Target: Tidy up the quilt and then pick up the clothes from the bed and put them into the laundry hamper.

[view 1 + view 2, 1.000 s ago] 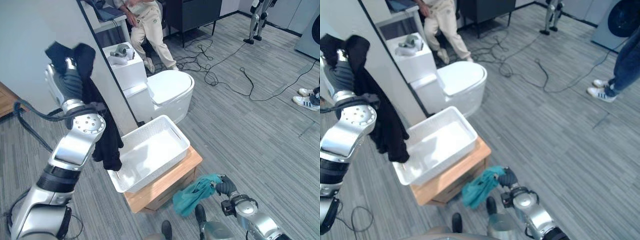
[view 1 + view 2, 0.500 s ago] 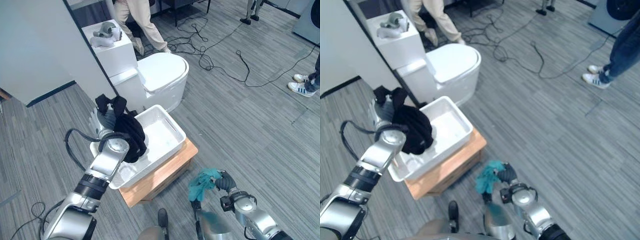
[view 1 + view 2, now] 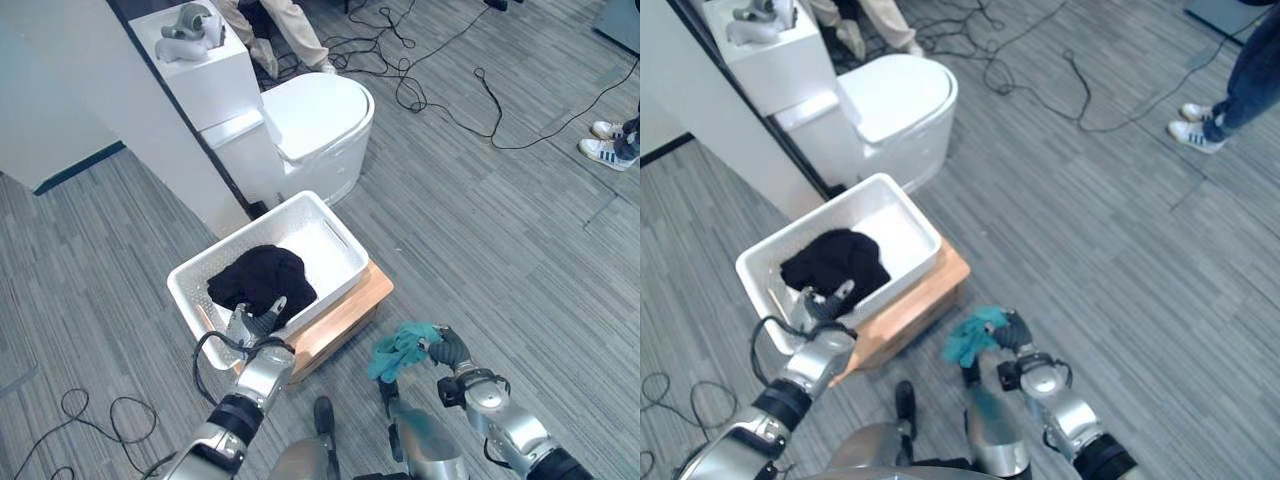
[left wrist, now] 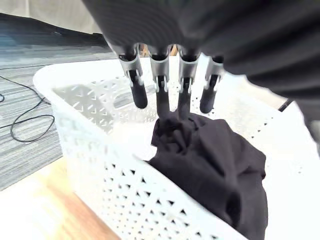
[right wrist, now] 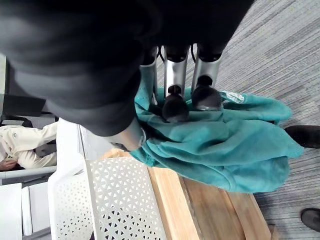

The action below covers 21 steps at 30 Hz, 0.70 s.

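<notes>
Nearest, at the lower right of the left eye view, the right hand (image 3: 447, 351) has its fingers (image 5: 204, 95) curled into a bunched teal garment (image 3: 399, 346), gripping it in the air above the grey floor (image 3: 480, 230) and just right of the wooden stand (image 3: 345, 312). In the right wrist view the dark fingertips press into the teal cloth, which hangs in folds past them, with the stand's edge and the hamper's perforated wall close behind.

At the lower centre-left, the left hand (image 3: 255, 324) sits at the near rim of the white laundry hamper (image 3: 337, 232). Its fingers (image 4: 161, 92) are straight and spread, holding nothing; in the left wrist view their tips hang just above the black garment (image 3: 262, 280), barely clear of its top fold.

That black garment lies heaped inside the hamper, toward its left half, so one piece looks delivered. The teal piece is not yet in, so the hamper step seems about half done. No bed or quilt is visible, so that part cannot be judged.

Farther back, toward the upper centre, a white toilet (image 3: 315, 120) stands behind the hamper, and a person's legs (image 3: 290, 25) show at the top edge.
</notes>
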Tool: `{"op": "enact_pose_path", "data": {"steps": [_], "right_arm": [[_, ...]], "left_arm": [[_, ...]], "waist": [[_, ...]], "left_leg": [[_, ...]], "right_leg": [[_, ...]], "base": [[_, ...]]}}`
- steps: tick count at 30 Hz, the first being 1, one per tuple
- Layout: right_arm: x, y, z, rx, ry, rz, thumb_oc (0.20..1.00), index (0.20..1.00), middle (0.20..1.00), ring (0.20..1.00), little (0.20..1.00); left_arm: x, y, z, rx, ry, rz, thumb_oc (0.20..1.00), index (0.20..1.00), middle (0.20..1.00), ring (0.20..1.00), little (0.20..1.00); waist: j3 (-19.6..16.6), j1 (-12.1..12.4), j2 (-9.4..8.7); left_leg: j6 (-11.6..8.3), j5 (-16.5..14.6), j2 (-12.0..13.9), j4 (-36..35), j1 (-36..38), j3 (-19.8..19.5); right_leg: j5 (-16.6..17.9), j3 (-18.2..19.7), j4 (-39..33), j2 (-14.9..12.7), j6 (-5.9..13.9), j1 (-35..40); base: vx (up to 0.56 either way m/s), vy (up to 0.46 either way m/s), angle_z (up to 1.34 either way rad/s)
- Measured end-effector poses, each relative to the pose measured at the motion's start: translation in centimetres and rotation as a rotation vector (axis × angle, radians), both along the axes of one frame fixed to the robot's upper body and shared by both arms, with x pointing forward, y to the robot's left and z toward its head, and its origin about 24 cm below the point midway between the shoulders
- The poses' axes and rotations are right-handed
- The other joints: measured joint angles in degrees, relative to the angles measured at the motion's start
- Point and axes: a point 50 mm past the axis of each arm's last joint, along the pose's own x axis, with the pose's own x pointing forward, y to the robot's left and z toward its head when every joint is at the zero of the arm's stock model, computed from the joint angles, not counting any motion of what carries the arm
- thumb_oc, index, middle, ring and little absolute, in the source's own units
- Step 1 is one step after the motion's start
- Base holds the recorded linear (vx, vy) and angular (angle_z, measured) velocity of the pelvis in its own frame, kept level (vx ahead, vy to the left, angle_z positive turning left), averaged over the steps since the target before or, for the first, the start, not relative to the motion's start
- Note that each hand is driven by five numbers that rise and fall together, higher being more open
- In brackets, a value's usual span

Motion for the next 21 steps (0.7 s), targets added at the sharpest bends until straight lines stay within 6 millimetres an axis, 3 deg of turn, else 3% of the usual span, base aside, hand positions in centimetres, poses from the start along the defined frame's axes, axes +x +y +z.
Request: {"op": "enact_pose_path", "data": {"steps": [10, 14, 16, 17, 19, 21], "right_arm": [[0.6, -0.6, 0.5, -0.017, -0.030, -0.077, 0.200, 0.200, 0.200, 0.200, 0.200], [1.4, -4.1, 1.9, -0.036, -0.111, -0.302, 0.200, 0.200, 0.200, 0.200, 0.200], [1.9, -6.7, 3.3, -0.057, -0.181, -0.425, 0.200, 0.200, 0.200, 0.200, 0.200], [2.3, -9.0, 5.1, -0.106, -0.268, -0.503, 0.200, 0.200, 0.200, 0.200, 0.200], [2.9, -10.9, 8.3, -0.160, -0.409, -0.549, 0.200, 0.200, 0.200, 0.200, 0.200], [3.4, -11.5, 10.8, -0.171, -0.511, -0.566, 0.200, 0.200, 0.200, 0.200, 0.200]], "left_arm": [[1.8, 1.5, 2.5, -0.077, -0.210, 0.117, 1.000, 1.000, 1.000, 1.000, 1.000], [2.2, 2.8, 4.4, -0.161, -0.344, 0.188, 1.000, 1.000, 1.000, 1.000, 1.000], [1.7, 3.3, 5.3, -0.196, -0.418, 0.211, 1.000, 1.000, 1.000, 1.000, 1.000], [1.2, 3.6, 5.5, -0.212, -0.457, 0.222, 1.000, 1.000, 1.000, 1.000, 1.000], [0.5, 4.1, 5.3, -0.249, -0.479, 0.245, 1.000, 1.000, 1.000, 1.000, 1.000], [0.0, 4.2, 5.0, -0.267, -0.480, 0.256, 1.000, 1.000, 1.000, 1.000, 1.000]], "waist": [[2.78, -0.08, -0.34], [2.93, 0.01, -0.59], [3.07, 0.09, -0.82], [3.06, 0.32, -0.83], [2.97, 1.05, -0.98], [2.94, 1.79, -1.27]], "left_leg": [[0.09, 0.30, -0.04, 0.08, -1.91, 0.30], [0.07, 0.27, -0.05, 0.17, -1.26, 0.10], [0.06, 0.03, 0.04, -0.01, 0.23, -0.01], [0.19, -0.36, 0.12, -0.04, 1.41, -0.04], [-0.03, -0.82, 0.04, -0.05, 2.40, -0.15], [-0.17, -0.87, 0.03, -0.05, 2.64, -0.26]], "right_leg": [[0.82, 0.01, 0.01, -0.09, -0.27, -1.99], [1.18, -0.26, 0.02, -0.08, -0.65, -1.20], [1.17, -0.37, 0.01, -0.04, -0.65, 0.27], [1.02, -0.43, -0.02, 0.03, -0.50, 1.79], [0.71, -0.34, -0.03, -0.02, -0.24, 2.75], [0.51, -0.29, -0.03, 0.00, -0.06, 3.02]], "base": [[-0.04, 0.019, -0.02], [0.04, 0.013, 0.02], [0.04, 0.003, 0.02], [0.00, 0.000, 0.00], [0.01, -0.005, -0.02], [0.01, -0.006, -0.02]]}}
